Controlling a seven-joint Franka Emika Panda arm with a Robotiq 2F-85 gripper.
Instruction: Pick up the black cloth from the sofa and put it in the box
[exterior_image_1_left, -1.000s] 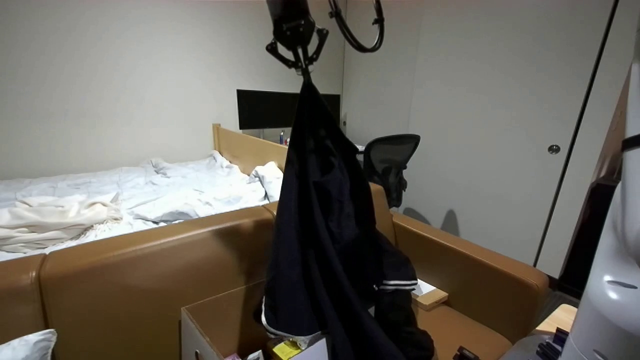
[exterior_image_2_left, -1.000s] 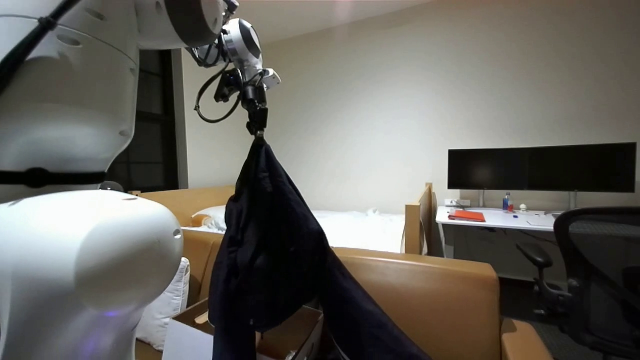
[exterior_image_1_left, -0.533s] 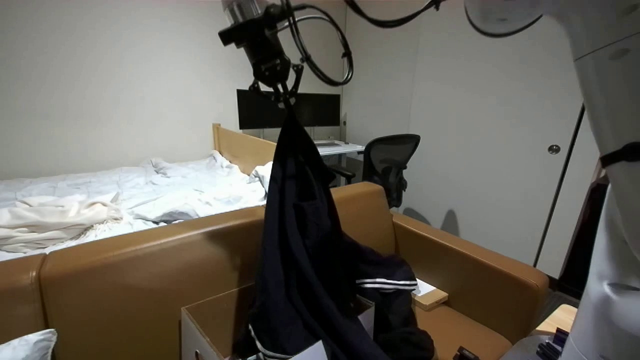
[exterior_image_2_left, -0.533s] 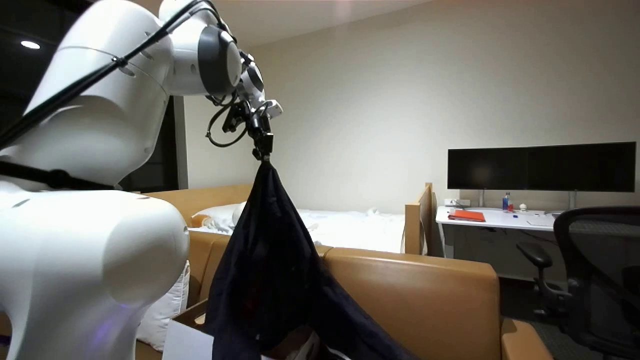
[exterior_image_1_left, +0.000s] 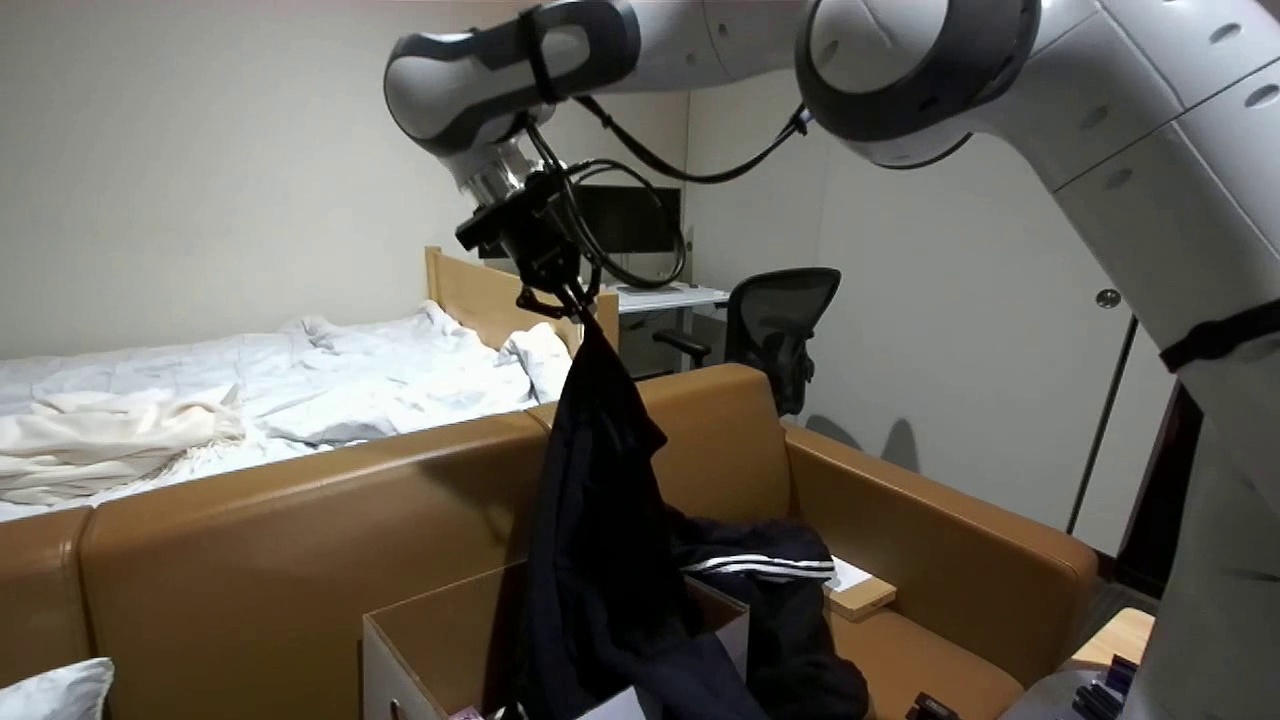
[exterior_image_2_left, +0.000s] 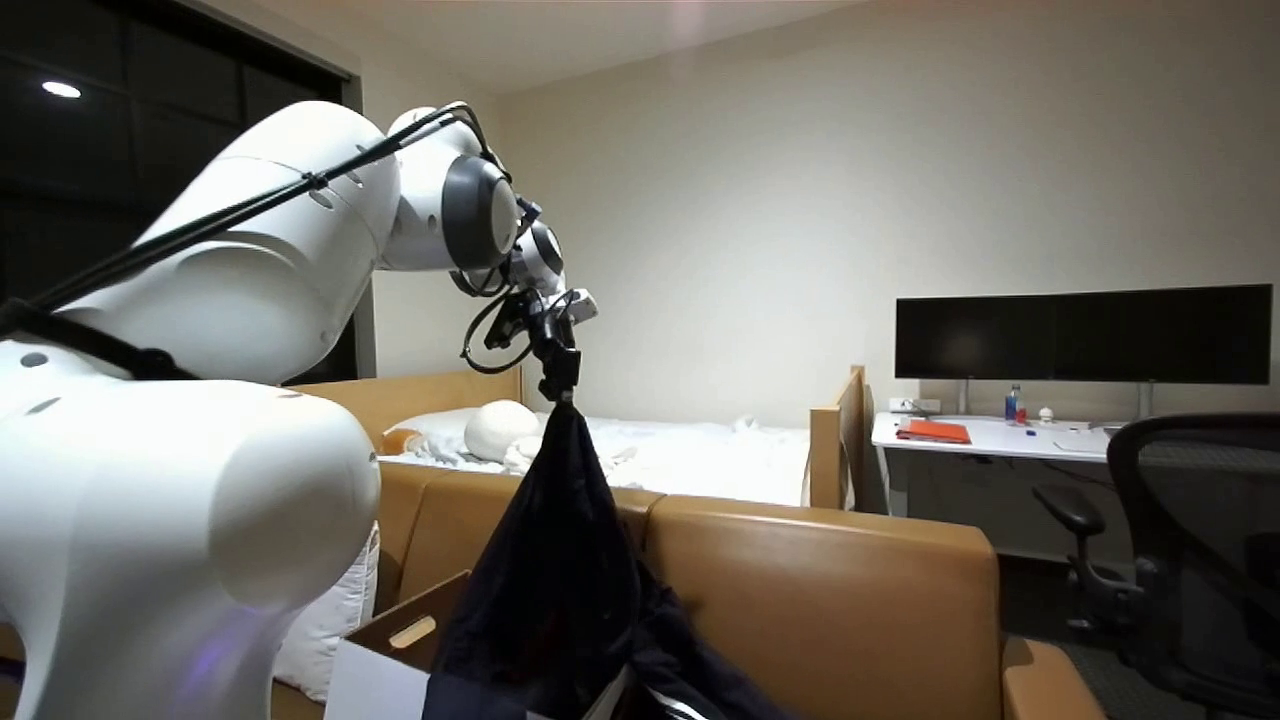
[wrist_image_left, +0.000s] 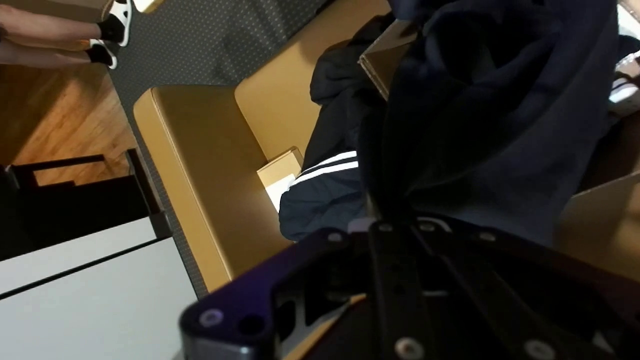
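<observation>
The gripper (exterior_image_1_left: 579, 310) is clenched on the peak of the black cloth (exterior_image_1_left: 600, 520), which hangs beneath it with its lower folds reaching into the box (exterior_image_1_left: 450, 625). In an exterior view, a white-striped part (exterior_image_1_left: 765, 551) of the cloth lies just right of the box on the sofa (exterior_image_1_left: 300, 530).

My gripper (wrist_image_left: 405, 226) is clamped on the black cloth (wrist_image_left: 480, 130), near side. Cloth fans out far and right, hiding much of the cardboard box (wrist_image_left: 389, 56); only bits of its walls show. Left of the box: dark fabric with two white stripes (wrist_image_left: 325, 200) on the sofa (wrist_image_left: 277, 100), can't tell if same piece. Small flat carton (wrist_image_left: 282, 167) just beside it, by the sofa's arm (wrist_image_left: 210, 160). Far left: a person's bare legs (wrist_image_left: 45, 26), wood floor (wrist_image_left: 95, 112), gray carpet (wrist_image_left: 240, 40). White panel (wrist_image_left: 95, 305) near left.
</observation>
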